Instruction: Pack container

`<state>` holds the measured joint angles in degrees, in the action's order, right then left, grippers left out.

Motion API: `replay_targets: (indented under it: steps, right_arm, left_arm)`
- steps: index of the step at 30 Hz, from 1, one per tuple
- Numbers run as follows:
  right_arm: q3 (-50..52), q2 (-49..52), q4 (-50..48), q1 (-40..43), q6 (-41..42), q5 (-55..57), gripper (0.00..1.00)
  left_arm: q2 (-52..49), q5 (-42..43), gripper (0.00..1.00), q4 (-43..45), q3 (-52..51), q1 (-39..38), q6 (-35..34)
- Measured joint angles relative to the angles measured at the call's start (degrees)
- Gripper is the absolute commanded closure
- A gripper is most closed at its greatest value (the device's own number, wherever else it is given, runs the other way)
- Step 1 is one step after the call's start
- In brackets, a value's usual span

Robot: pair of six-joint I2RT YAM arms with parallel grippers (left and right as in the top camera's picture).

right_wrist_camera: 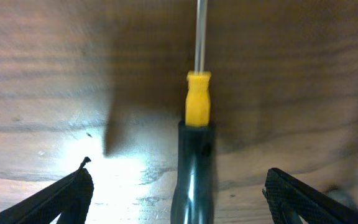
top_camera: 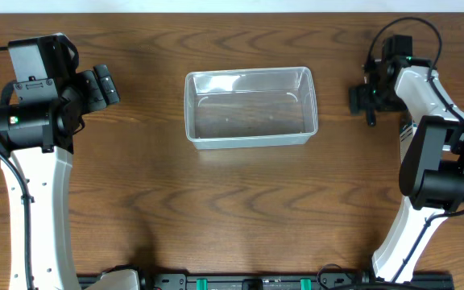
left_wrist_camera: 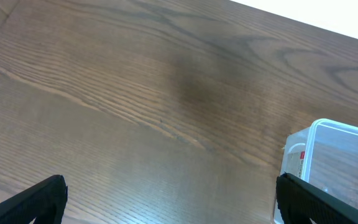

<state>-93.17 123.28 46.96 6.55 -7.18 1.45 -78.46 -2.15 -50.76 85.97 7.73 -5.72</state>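
Observation:
The container (top_camera: 193, 113), a clear plastic tub, stands empty at the middle of the table; its near corner shows at the right of the left wrist view (left_wrist_camera: 328, 140). A screwdriver (right_wrist_camera: 197, 99) with a black handle, a yellow collar and a metal shaft lies on the wood. My right gripper (right_wrist_camera: 179, 183) is open, one finger on each side of the handle with a gap to both. In the overhead view the right gripper (top_camera: 369, 98) is right of the tub. My left gripper (top_camera: 103, 84) is open over bare wood left of the tub, nothing between its fingers (left_wrist_camera: 42, 199).
The table's far edge (top_camera: 232, 11) runs just behind both grippers. Both white arms (top_camera: 39, 201) rise from the front corners of the table. A bright glare patch lies on the wood left of the screwdriver handle in the right wrist view.

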Motion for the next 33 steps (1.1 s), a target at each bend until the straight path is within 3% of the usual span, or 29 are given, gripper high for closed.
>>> replay_targets:
  steps: [5,9,12,17,25,33]
  right_arm:
    - [-8.9,0.0,4.9,-0.6,-0.1,0.0,0.21]
    - [-17.7,0.0,10.2,-2.3,-0.3,-1.8,0.43]
    - [-23.2,0.0,12.9,-4.7,0.8,-3.1,0.54]
    - [-27.3,0.0,15.4,-9.9,3.3,-4.3,0.59]
    - [-27.3,0.0,18.1,-17.0,8.6,-4.3,0.57]
    - [-27.3,0.0,18.4,-19.7,14.5,-1.9,0.67]
  left_arm:
    - [0.0,0.0,0.02,0.0,0.0,0.0,0.0]
    - [0.0,0.0,0.02,0.0,0.0,0.0,0.0]
    - [0.0,0.0,0.02,0.0,0.0,0.0,0.0]
    - [0.0,0.0,0.02,0.0,0.0,0.0,0.0]
    - [0.0,0.0,0.02,0.0,0.0,0.0,0.0]
    - [0.0,0.0,0.02,0.0,0.0,0.0,0.0]
